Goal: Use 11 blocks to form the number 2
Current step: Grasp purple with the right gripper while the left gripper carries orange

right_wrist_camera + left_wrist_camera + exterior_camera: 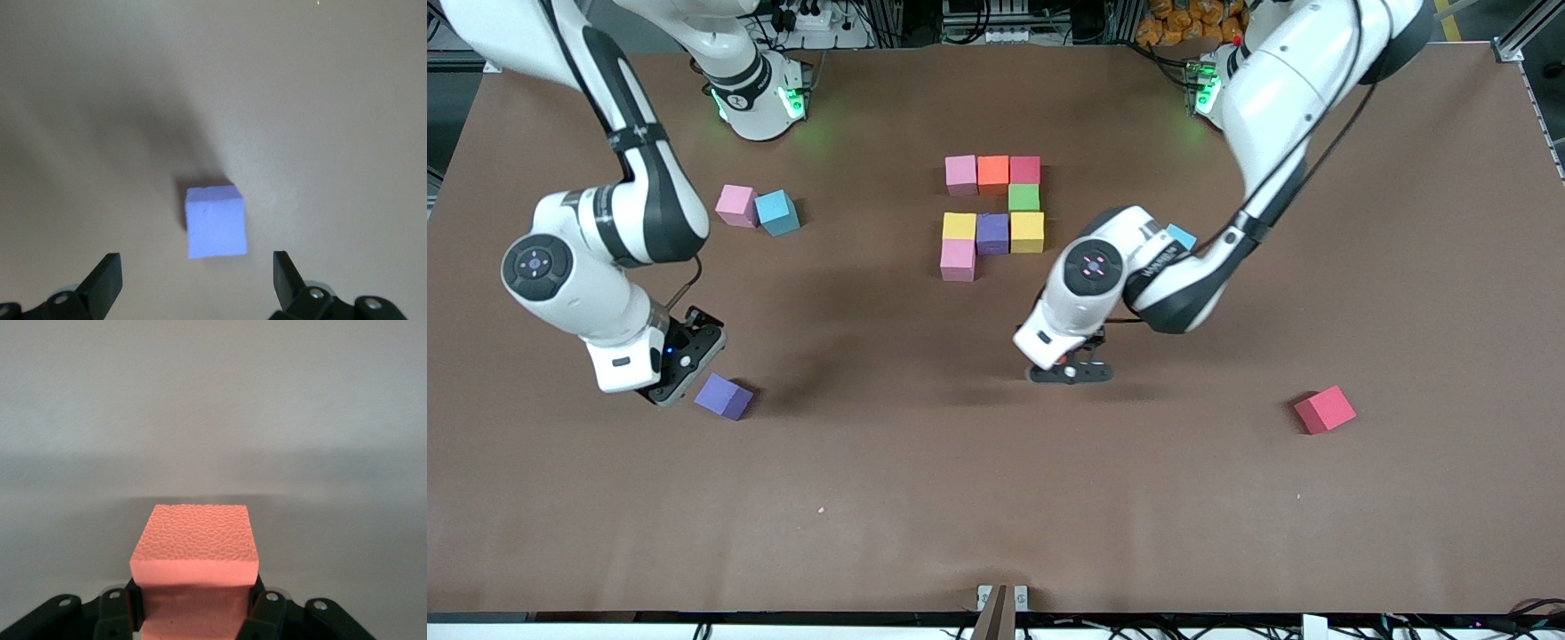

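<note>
Eight cubes already sit in the partial number 2 (993, 216) mid-tabletop (996, 498): pink, orange, crimson across the row nearest the bases, green under the crimson, then yellow, purple, yellow, and one pink below at the right arm's end. Three more needed.

Left pincer (195, 613) is clenched on an orange block (195, 553); wrist view shows the cube wedged between the fingers (261, 607). In the front view this pincer (1071, 372) hangs low over bare tabletop, the digit up toward the bases and slightly to the right arm's end from it. The open slot beside the lower pink cube is the likely target, so the carry goes that way.

Right pincer (197, 283) is released, jaws wide apart, with the loose purple block (215, 222) just ahead of the fingertips, centred between them but turned slightly against the jaw line. Front view: pincer (680, 373) right beside that purple block (724, 396), cube just toward the front camera and the left arm's end. Cubes have no long axis; a small wrist twist would square the grip.

Loose crimson block (1325, 410) lies well apart from both pincers, nearer the left arm. A spare pink cube (736, 205) touches a light-blue cube (777, 212) near the right base; another light-blue cube (1183, 236) peeks out by the left arm.
</note>
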{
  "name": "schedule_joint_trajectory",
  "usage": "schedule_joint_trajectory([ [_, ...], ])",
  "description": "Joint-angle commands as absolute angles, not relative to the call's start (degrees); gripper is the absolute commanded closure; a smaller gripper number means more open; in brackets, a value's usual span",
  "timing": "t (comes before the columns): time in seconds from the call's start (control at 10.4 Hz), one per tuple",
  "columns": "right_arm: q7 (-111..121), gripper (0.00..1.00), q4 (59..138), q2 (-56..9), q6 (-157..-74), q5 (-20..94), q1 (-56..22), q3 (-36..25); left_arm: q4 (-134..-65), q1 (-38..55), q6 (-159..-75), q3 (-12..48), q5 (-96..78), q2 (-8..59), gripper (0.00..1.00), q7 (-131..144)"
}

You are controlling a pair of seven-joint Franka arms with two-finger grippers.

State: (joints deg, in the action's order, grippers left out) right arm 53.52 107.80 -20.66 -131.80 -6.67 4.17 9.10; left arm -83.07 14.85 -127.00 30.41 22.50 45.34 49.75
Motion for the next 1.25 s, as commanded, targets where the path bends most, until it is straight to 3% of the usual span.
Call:
schedule_joint_trajectory([
  [0.0, 57.39, 0.0, 105.29, -25.91, -133.76, -6.15, 6.15, 9.84, -77.19, 19.58, -128.67, 28.3, 20.57, 48.42, 0.47, 50.1],
  [0.48, 60.29, 0.0, 105.38, -30.5, -139.04, -6.24, 7.82, 10.2, -68.23, 25.39, -129.2, 28.39, 20.04, 54.65, 0.48, 54.31],
  [0.87, 60.73, 0.0, 105.47, -30.94, -139.13, -6.24, 7.82, 10.2, -67.76, 28.38, -128.32, 26.28, 13.05, 55.11, 0.5, 54.84],
  [1.16, 60.73, 0.0, 105.64, -31.81, -139.22, -6.24, 7.82, 10.2, -67.76, 28.74, -123.25, 26.19, 10.11, 54.67, 0.54, 54.84],
])
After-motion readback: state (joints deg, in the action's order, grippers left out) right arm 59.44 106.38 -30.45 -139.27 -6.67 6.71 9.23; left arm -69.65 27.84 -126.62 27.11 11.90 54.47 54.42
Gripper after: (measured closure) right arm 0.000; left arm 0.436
